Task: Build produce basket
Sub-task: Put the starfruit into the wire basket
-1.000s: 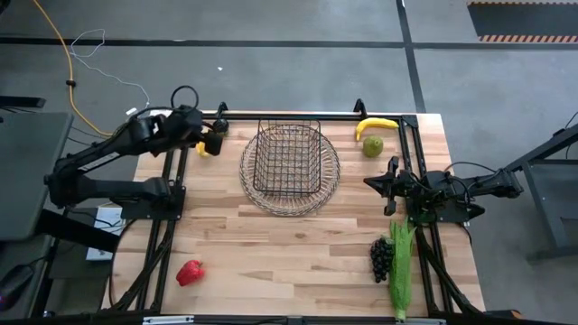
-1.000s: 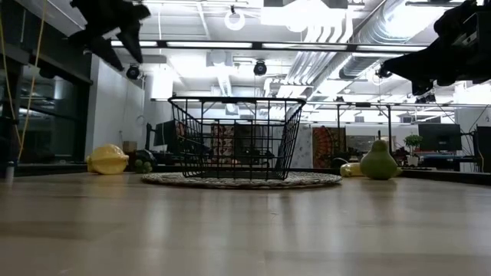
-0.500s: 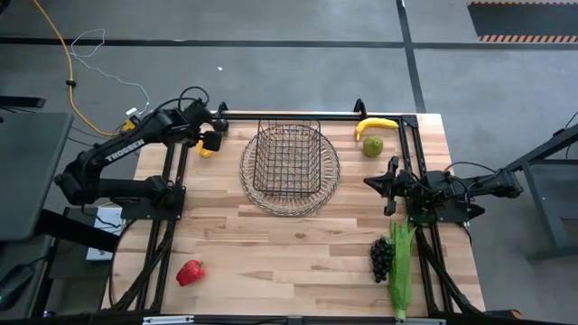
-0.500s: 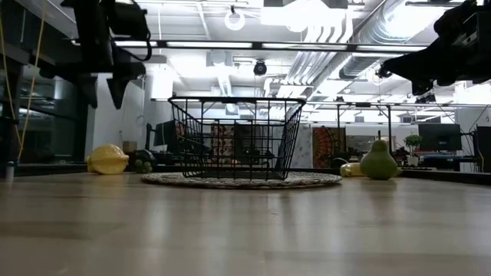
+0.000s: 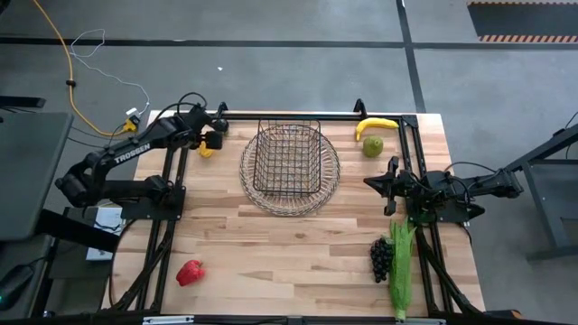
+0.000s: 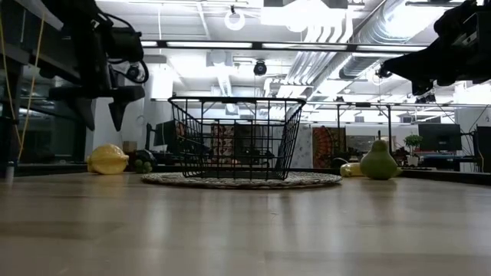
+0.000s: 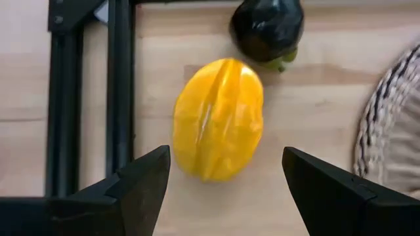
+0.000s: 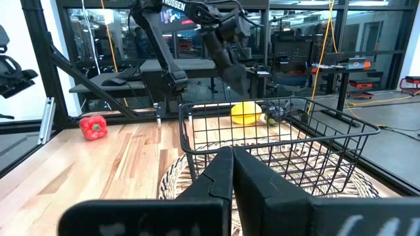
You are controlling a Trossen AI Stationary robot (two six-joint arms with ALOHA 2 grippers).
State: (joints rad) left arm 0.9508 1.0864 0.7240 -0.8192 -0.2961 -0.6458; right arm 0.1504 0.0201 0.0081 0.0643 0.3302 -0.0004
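A: What has changed in the last second?

B: The left gripper (image 7: pixel 223 190) has been lowered at the table's (image 5: pixel 289 244) far left corner and is now poised directly above the yellow-orange fruit (image 7: pixel 218 128), jaws spread wide, nothing held.

A: And for the task?

B: A first pick appears to be prepared. The basket (image 5: pixel 290 166) is seen empty mid-table; the red pepper (image 5: pixel 190 272), banana (image 5: pixel 376 125) and grape bunch (image 5: pixel 381 258) lie untouched. The right gripper (image 5: pixel 388 184) is parked right of the basket, jaws closed.
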